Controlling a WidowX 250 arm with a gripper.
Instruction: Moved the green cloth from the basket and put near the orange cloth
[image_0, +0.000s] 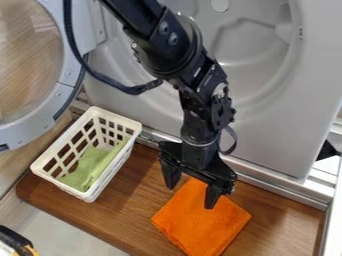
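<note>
Arm (175, 55) slants down from top; tool (191, 197) spread above orange cloth (202, 222).

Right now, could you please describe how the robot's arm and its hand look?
The arm is black, with thick rounded sections and grey round bolt heads. A black cable loops beside it, outside the casing. The hand is also black, with a wide angular body and two blunt, blocky fingers.

1. From here, the basket (59, 185) is open on top, walled all round.
2. Bare wooden board (133, 200) leaves a lane between it and the orange cloth (204, 220).
3. The grey panel (267, 130) blocks the back.
4. The round door (53, 100) perhaps crowds the basket; depth is hard to judge.
</note>
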